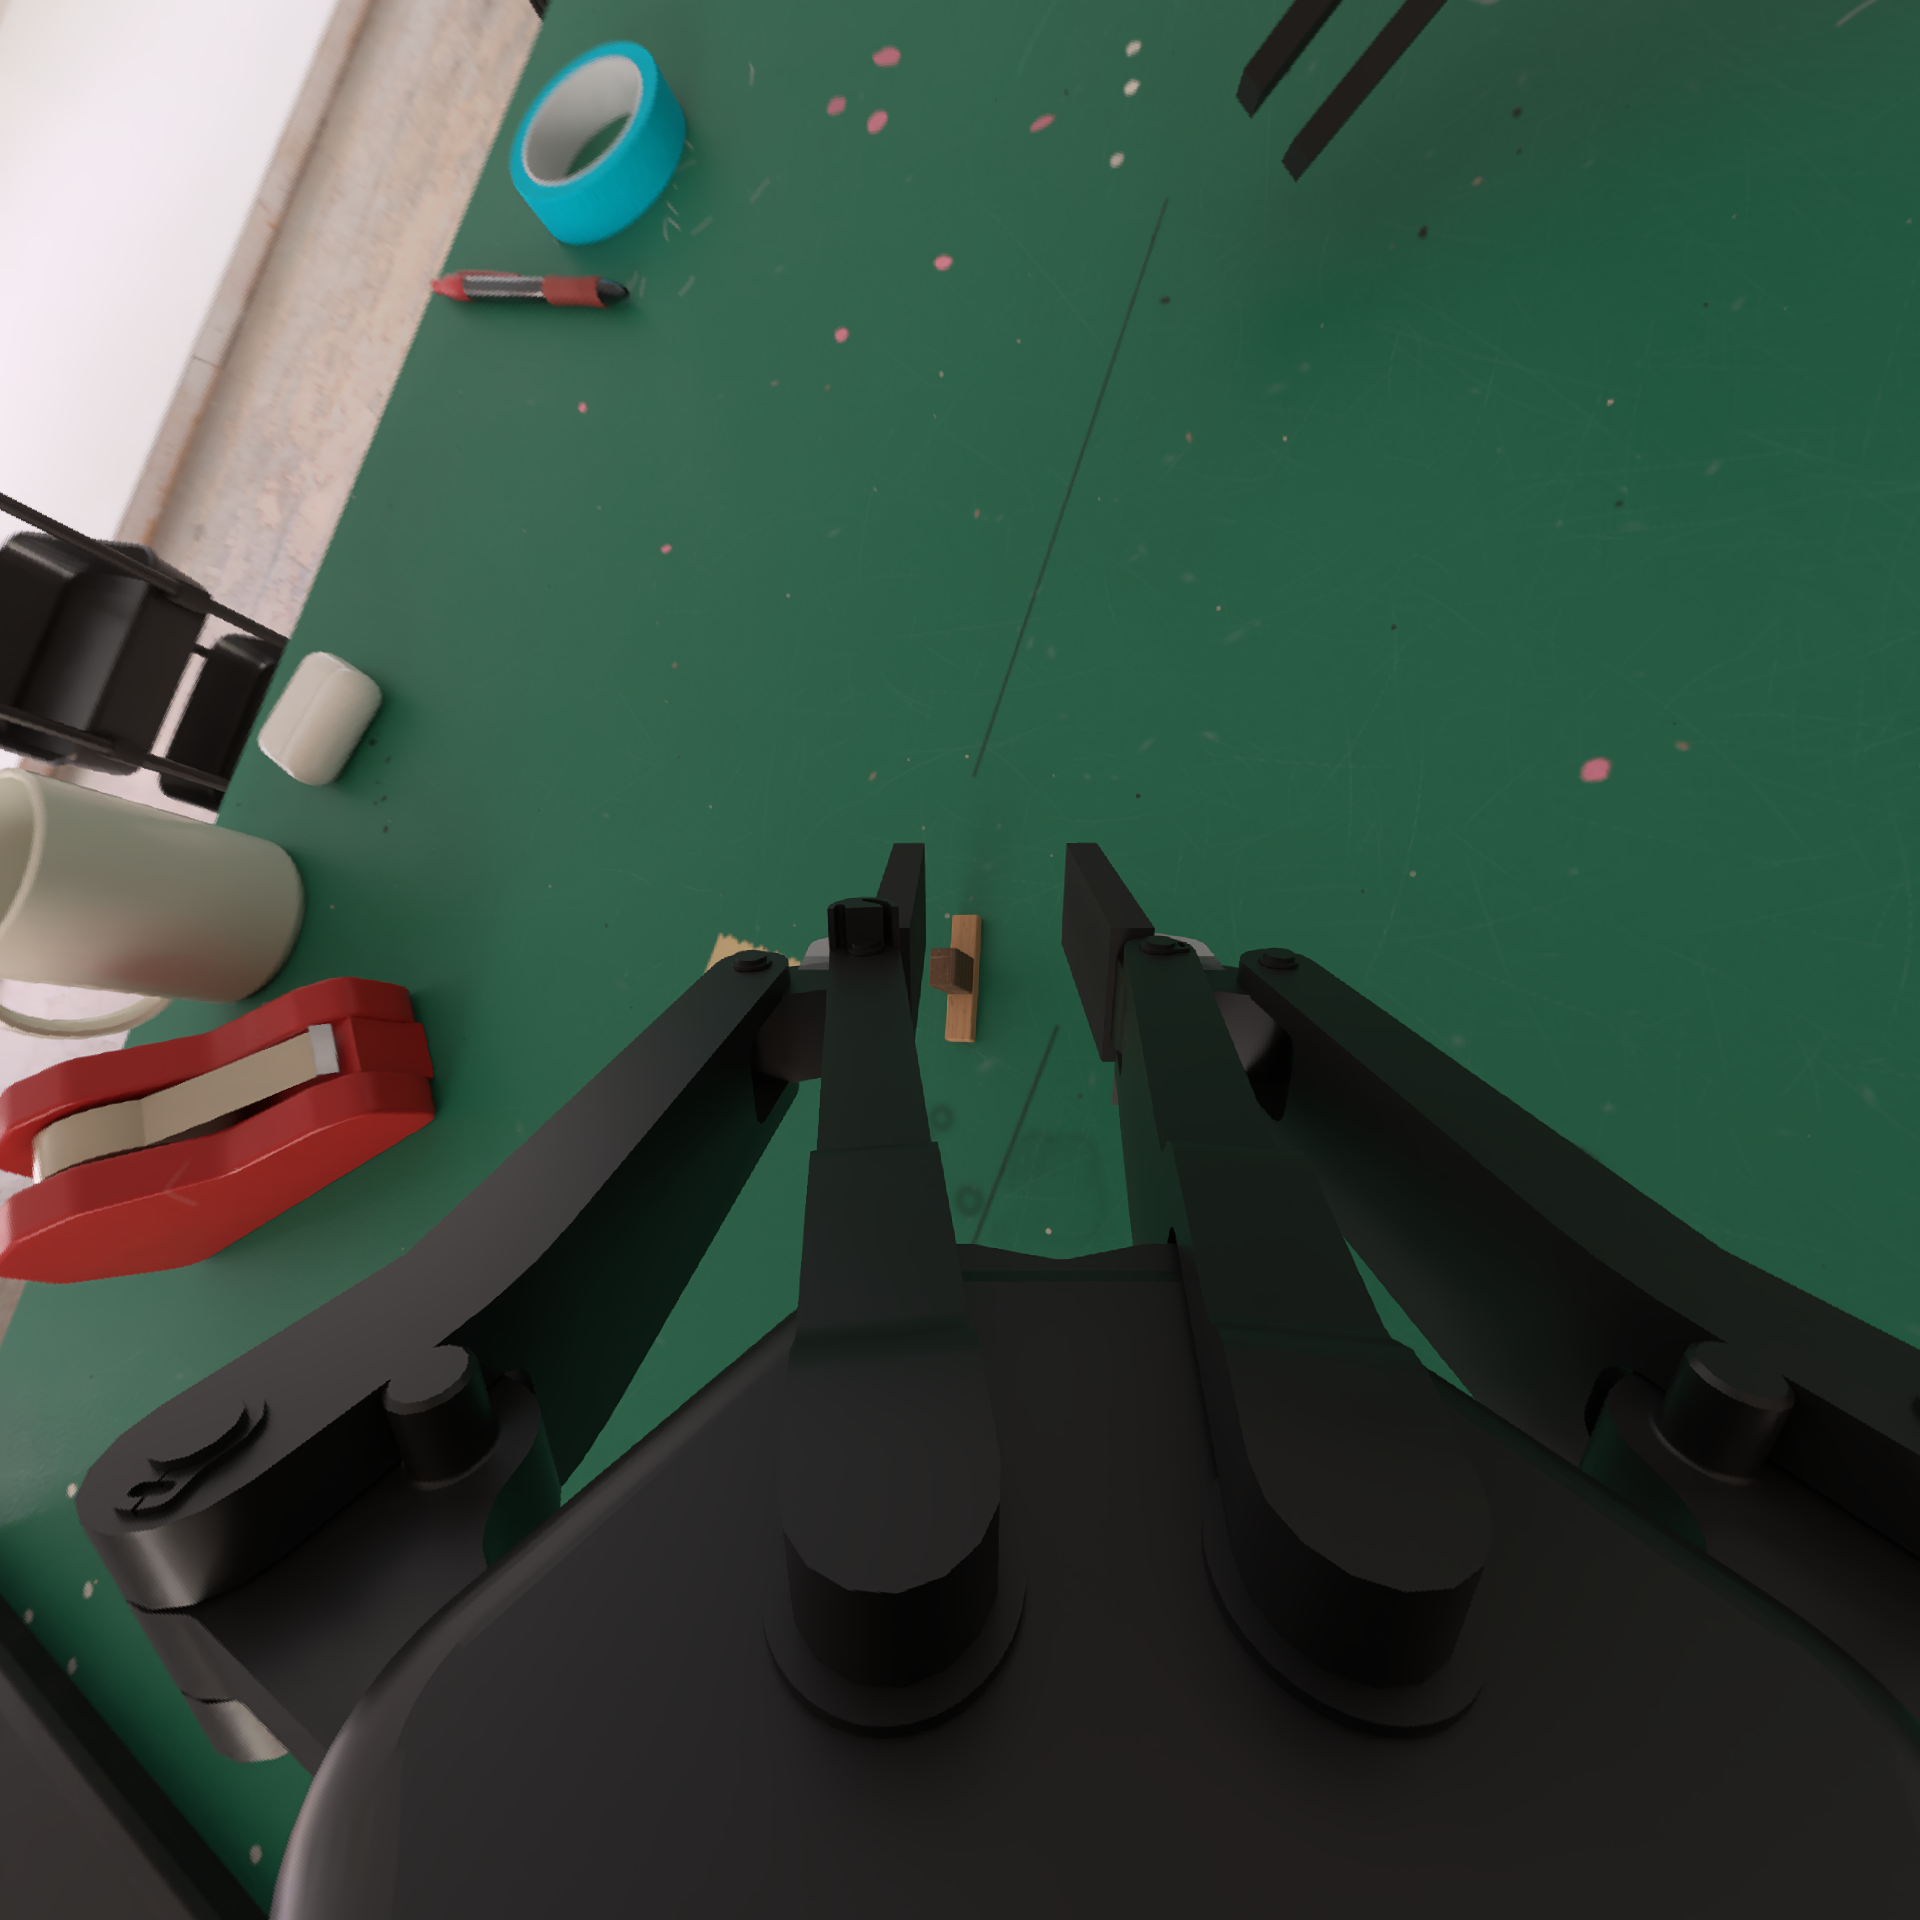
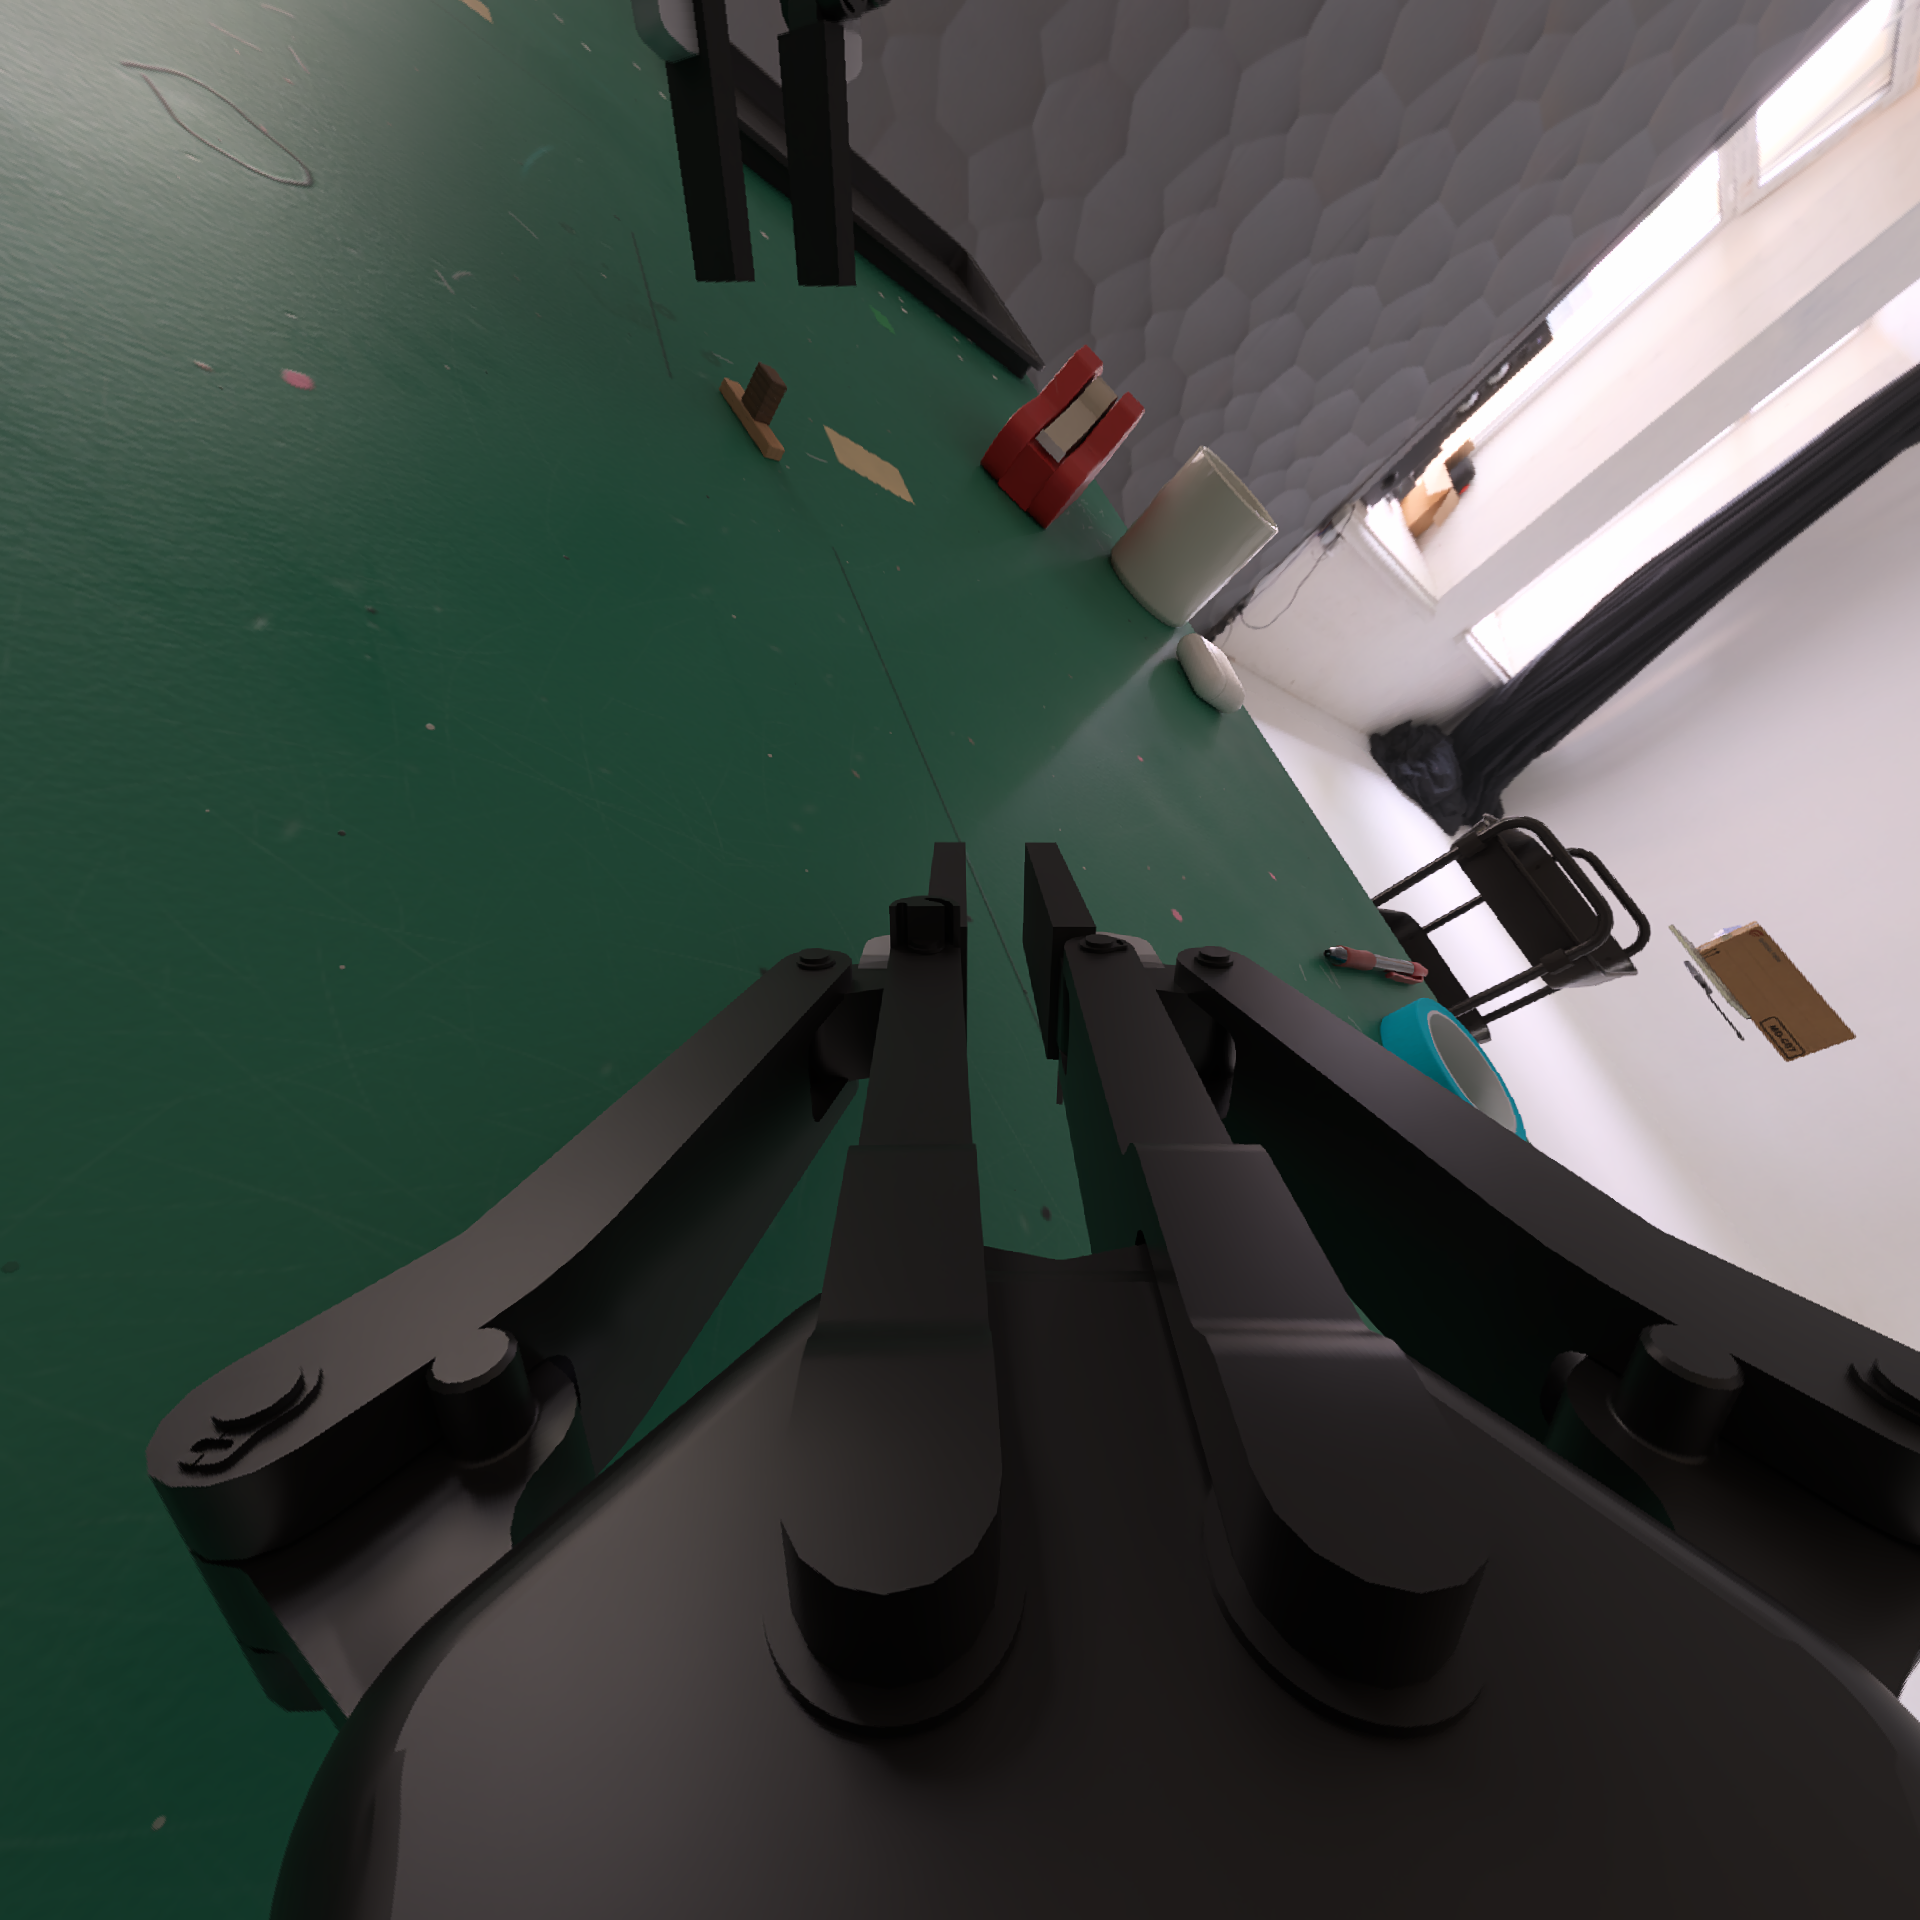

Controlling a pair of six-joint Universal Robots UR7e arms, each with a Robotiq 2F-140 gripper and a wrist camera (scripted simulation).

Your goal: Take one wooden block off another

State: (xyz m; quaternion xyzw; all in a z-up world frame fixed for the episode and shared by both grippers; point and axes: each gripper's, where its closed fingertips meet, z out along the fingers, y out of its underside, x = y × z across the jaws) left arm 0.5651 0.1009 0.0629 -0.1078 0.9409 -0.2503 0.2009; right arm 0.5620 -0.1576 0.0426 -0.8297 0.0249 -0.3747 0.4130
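My left gripper (image 1: 992, 914) fingers are open above the small dark block (image 1: 953, 970) (it sits on the flat light block (image 1: 963, 979)). I go straight down, then squeeze softly. The right gripper (image 2: 992, 904) fingers are nearly shut, holding nothing.

Flat tan piece (image 1: 732, 950) mostly behind the left linkage.

The broad flat counter (image 1: 1455, 520) is deep green, flecked with pink and pale specks. Between the black left hand's (image 1: 994, 883) fingers lies a thin light-tan wooden block (image 1: 962, 1003) carrying a small dark-brown wooden block (image 1: 950, 969). Off to that hand's left sit a glossy red tape dispenser (image 1: 208, 1143) with beige tape, a cream cylindrical mug (image 1: 145, 904) and a small white rounded eraser (image 1: 317, 717). Farther ahead are a turquoise tape roll (image 1: 597, 145), white inside, and a red-and-grey marker pen (image 1: 530, 289). The right hand (image 2: 995, 883) is black too.
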